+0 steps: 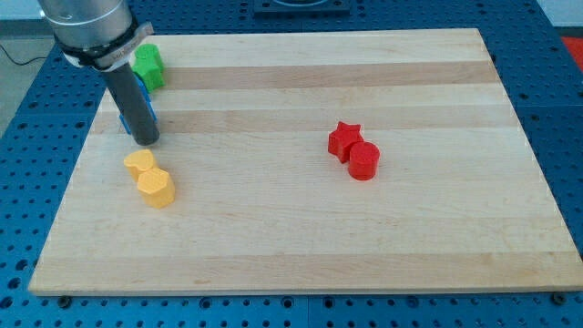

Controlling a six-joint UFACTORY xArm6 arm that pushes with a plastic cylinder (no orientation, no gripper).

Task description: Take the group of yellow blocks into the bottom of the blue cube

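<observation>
Two yellow blocks lie touching at the view's left: a heart-like yellow block (pixel 139 164) and a yellow hexagonal block (pixel 156 187) just below and right of it. A blue block (pixel 146 111) sits above them, mostly hidden behind the rod, so its shape is hard to make out. My tip (pixel 146 140) rests on the board just above the yellow pair, in front of the blue block, a small gap from the heart-like yellow block.
A green block (pixel 148 66) sits near the board's top left corner, partly behind the arm. A red star (pixel 344 138) and a red cylinder (pixel 363 160) touch each other right of centre. The wooden board (pixel 301 228) lies on a blue perforated table.
</observation>
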